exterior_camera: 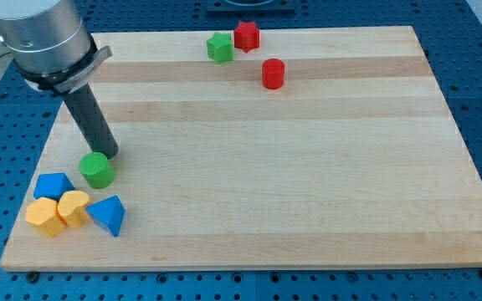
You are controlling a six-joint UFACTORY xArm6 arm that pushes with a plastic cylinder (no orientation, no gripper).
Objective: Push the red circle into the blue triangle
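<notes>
Red circle clear; tip part-hidden

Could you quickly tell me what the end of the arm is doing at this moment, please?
My tip: a bare rod with no jaws, holding nothing, right beside the green circle, far from the red circle.

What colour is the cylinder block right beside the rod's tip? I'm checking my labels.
Green: the green cylinder sits just below my tip, seen in the camera view.

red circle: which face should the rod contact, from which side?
Contact the red circle on its upper-right side wall, pushing toward the blue triangle at the view's bottom left. It's a round upright cylinder, so push through centre. My tip sits beside the green circle.
</notes>
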